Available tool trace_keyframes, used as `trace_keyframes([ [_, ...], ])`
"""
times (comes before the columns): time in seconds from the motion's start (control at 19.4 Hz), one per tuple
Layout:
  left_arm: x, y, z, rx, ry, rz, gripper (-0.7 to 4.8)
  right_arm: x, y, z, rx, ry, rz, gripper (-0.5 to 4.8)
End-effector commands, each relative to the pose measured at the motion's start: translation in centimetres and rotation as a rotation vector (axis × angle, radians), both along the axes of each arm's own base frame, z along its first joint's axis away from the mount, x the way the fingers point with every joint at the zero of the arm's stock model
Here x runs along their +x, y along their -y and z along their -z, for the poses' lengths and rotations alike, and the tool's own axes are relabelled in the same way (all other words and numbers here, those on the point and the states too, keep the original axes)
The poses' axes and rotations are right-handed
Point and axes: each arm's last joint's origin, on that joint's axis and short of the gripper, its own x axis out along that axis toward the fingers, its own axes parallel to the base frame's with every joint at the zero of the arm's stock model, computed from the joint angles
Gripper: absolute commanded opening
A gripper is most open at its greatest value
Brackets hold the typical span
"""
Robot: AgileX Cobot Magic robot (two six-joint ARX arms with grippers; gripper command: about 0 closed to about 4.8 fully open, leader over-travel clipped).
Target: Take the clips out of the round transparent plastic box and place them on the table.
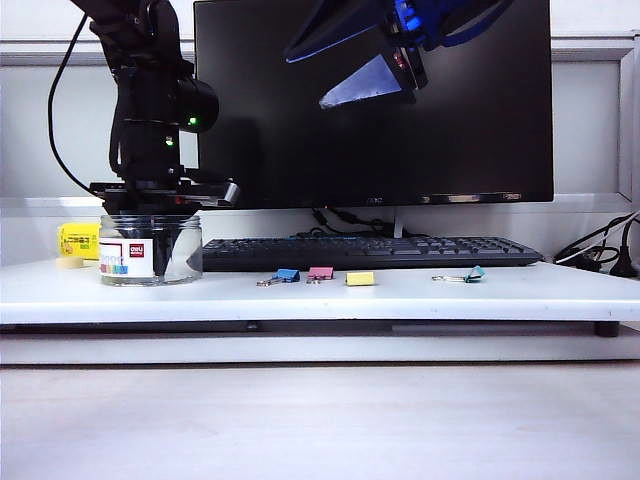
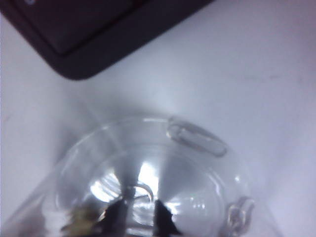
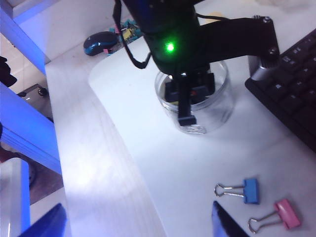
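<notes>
While left claw (image 3: pixel 186 111) dips in round transparent plastic box (image 1: pixel 150 250), right claw (image 1: pixel 385 70) aloft

We see black monitor (image 1: pixel 400 100) behind black keyboard (image 1: pixel 370 252). Blue clip (image 1: pixel 287 275), pink clip (image 1: pixel 321 272), teal clip (image 1: pixel 474 273) in row before keyboard. Small yellow box (image 1: pixel 78 240) far left. Blue mouse (image 3: pixel 98 42) on lower surface.

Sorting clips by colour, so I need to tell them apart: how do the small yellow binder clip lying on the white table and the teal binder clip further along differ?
The small yellow binder clip shows no wire handles from the exterior view, while the teal binder clip has silver handles stretched out to one side. The yellow one lies near the middle in front of the keyboard, the teal one farther from the jar. Both rest on the white table, clear of both grippers.
</notes>
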Motion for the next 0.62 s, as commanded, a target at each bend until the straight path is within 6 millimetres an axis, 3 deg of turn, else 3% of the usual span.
trace_keyframes([
  [0.05, 0.4, 0.2, 0.7, -0.011, -0.001, -0.005, 0.89, 0.0, 0.0, -0.4, 0.011, 0.023, -0.007, 3.78],
  [0.31, 0.9, 0.3, 1.8, -0.003, -0.005, -0.01, 0.87, 0.0, 0.0, -0.4, 0.011, 0.024, -0.007, 3.78],
  [0.46, 1.2, 0.4, 2.2, 0.015, 0.007, -0.028, 0.22, 0.0, 0.0, -0.4, 0.011, 0.024, -0.007, 3.78],
  [0.62, 1.3, 0.4, 2.2, 0.014, 0.023, -0.029, 0.16, 0.0, 0.0, -0.4, 0.013, 0.028, -0.007, 3.78],
])
